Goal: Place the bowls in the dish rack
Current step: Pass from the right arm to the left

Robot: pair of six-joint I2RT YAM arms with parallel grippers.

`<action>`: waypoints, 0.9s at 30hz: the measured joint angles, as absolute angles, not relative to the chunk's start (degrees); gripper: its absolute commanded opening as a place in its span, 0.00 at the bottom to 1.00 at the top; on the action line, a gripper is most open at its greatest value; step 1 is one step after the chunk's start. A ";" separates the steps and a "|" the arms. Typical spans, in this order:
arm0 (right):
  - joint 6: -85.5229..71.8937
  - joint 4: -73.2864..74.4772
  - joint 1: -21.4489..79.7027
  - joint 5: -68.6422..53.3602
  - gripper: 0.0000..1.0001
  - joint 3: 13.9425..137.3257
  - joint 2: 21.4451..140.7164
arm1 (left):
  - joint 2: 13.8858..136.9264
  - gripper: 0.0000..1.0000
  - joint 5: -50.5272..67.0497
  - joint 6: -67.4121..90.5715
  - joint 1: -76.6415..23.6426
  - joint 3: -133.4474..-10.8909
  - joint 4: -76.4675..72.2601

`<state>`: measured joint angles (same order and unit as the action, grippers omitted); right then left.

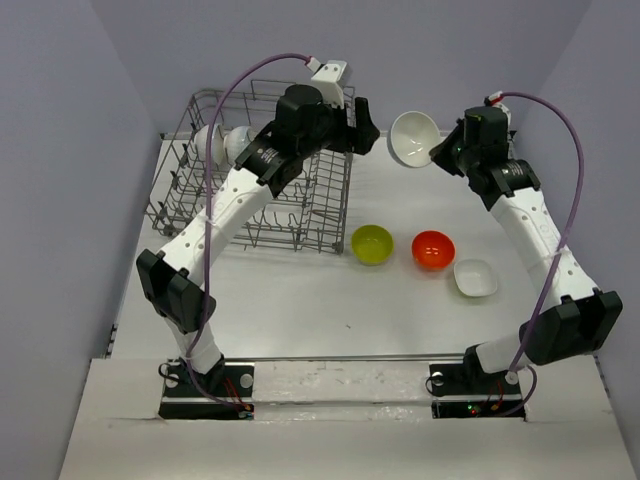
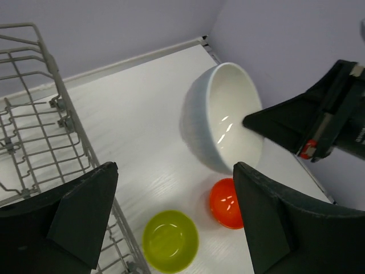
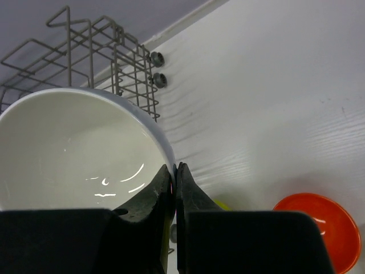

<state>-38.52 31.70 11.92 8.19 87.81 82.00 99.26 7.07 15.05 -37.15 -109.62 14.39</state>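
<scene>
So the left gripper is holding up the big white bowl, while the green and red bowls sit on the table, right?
No: the right gripper holds the white bowl, as the right wrist view shows. The green bowl and red bowl do sit on the table.

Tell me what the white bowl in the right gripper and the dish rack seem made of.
White bowl, pinched by the right gripper: probably glazed ceramic, glossy, sharp light glints inside; could be hard plastic. Dish rack: grey metal wire, seemingly coated, dull finish, thin welded rods.
</scene>
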 measured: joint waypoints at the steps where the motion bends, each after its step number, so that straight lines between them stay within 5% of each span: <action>1: -38.37 31.75 12.93 8.71 0.01 87.66 82.00 | 99.26 0.91 7.18 15.31 -37.91 -109.82 14.39; 10: -37.30 32.21 16.53 12.32 0.01 87.26 82.02 | 100.38 0.90 4.16 15.51 -43.09 -112.71 15.25; 27: -37.06 33.06 20.36 14.74 0.01 88.44 82.65 | 111.57 0.86 -19.79 10.68 -49.41 -127.57 26.98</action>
<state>-37.06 33.06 20.36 14.74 88.44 82.65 111.57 -19.79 10.68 -49.41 -127.57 26.98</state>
